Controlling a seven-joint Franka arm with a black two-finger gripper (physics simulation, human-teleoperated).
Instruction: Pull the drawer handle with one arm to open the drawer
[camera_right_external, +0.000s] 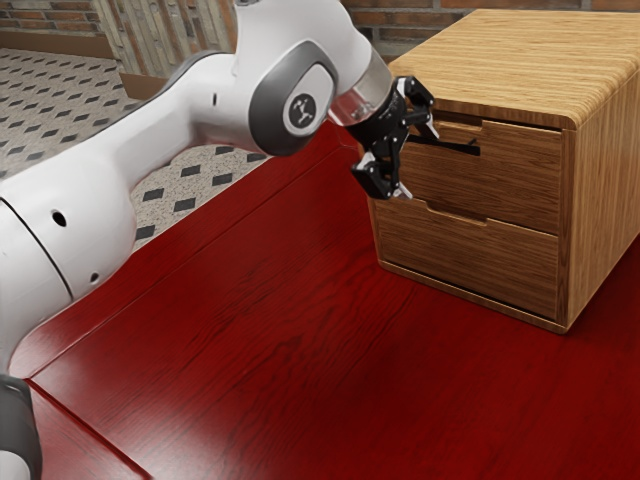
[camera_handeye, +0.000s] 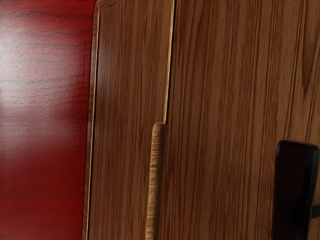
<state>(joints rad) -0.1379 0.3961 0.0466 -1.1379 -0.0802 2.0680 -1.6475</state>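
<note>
Drawer handle (camera_right_external: 455, 146) is a dark, narrow slot cut under a stepped notch in the upper edge of the top drawer (camera_right_external: 500, 175), right of centre in the exterior view; the drawer belongs to a boxy cabinet (camera_right_external: 520, 55) of warm, straight-grained wood with softly rounded edges, standing at the right of the frame on a glossy dark-red table (camera_right_external: 280, 340) with a streaked grain; the top drawer's front looks about flush with the cabinet's face; below it the lower drawer (camera_right_external: 470, 250) has the same stepped notch

The black gripper (camera_right_external: 405, 150) is at the left end of the top drawer's front, its angular fingers spread wide, one near the drawer's upper edge and one near its lower edge, closed on nothing; the smooth white arm (camera_right_external: 200, 110) with grey joint caps comes in from the left; a speckled tiled floor (camera_right_external: 60, 90) and a brick wall (camera_right_external: 420, 15) lie behind

In the wrist view the fine wood grain runs along both fronts; a thin seam with a step parts the lower drawer (camera_handeye: 130, 100) from the top drawer (camera_handeye: 230, 100); a pale rounded lip (camera_handeye: 156, 180) follows the seam past the step; the red table (camera_handeye: 45, 125) lies beyond the lower drawer; a black round-cornered bar (camera_handeye: 295, 190) lies over the top drawer's wood
</note>
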